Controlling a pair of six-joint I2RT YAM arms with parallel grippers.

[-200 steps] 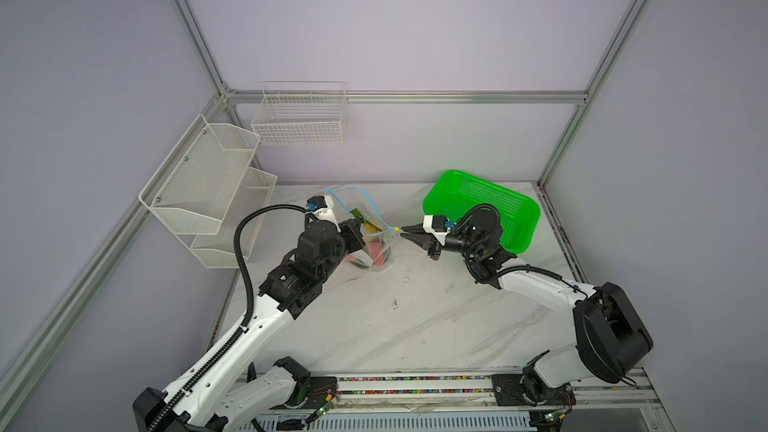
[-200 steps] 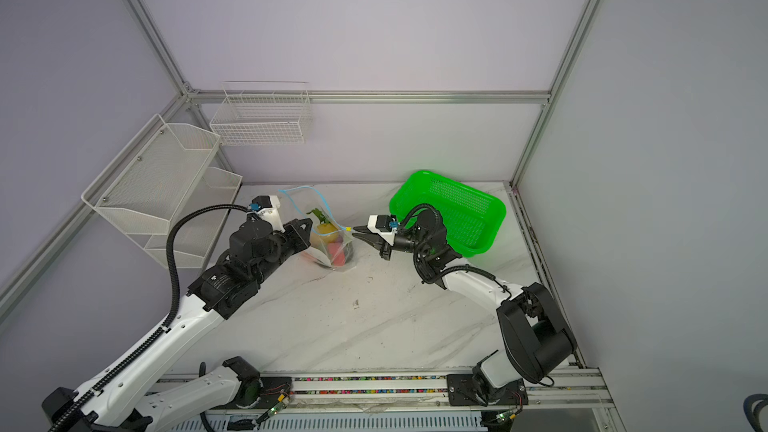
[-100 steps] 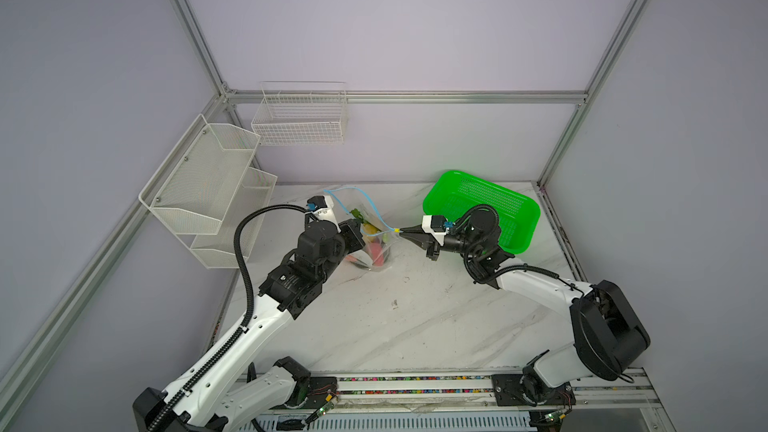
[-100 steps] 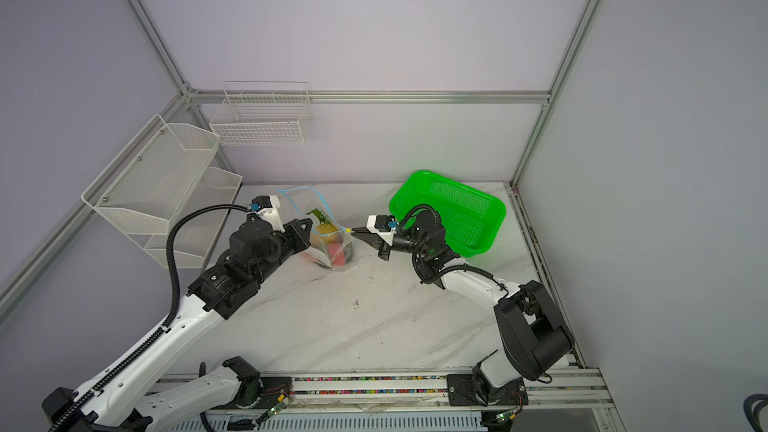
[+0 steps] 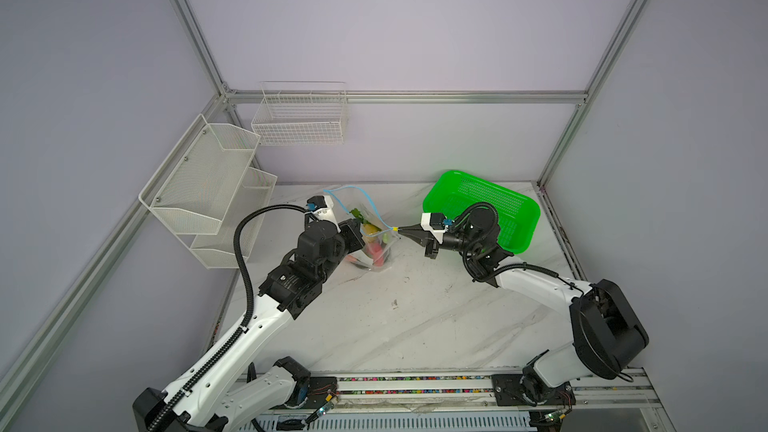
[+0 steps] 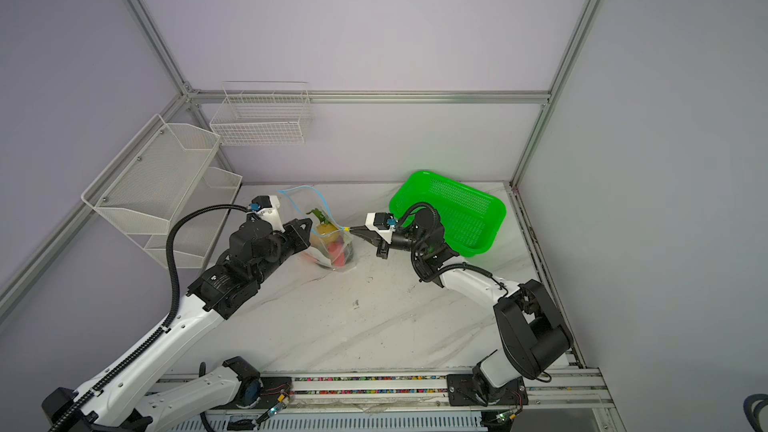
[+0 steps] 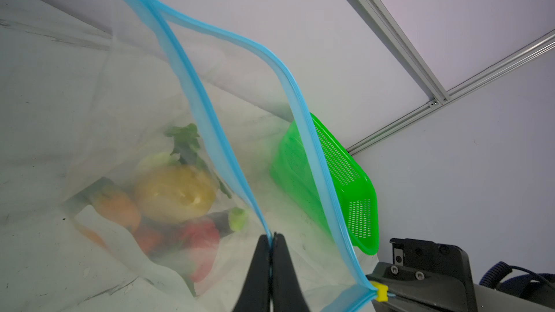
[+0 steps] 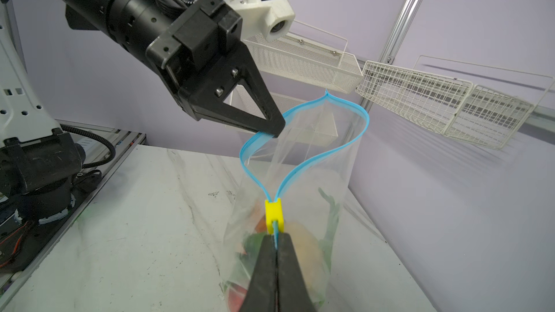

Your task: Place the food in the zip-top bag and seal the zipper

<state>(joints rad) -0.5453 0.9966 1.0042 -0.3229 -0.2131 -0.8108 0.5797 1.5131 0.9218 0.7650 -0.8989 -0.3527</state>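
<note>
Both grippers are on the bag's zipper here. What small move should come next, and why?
Probably the left gripper should release its lip of the zipper: the food is inside, the mouth gapes, and that pinch sits in the path of the yellow slider; the shut right gripper pins the strip's end behind it.

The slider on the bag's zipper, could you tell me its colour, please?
The slider is yellow, clearest in the right wrist view.

Mid-frame, a clear zip-top bag (image 5: 383,263) of toy food (image 5: 376,248) stands on the surface (image 5: 415,317); left gripper (image 5: 360,232) clamps its rim, right gripper (image 5: 400,229) pinches the zipper (image 5: 375,209) end.
</note>
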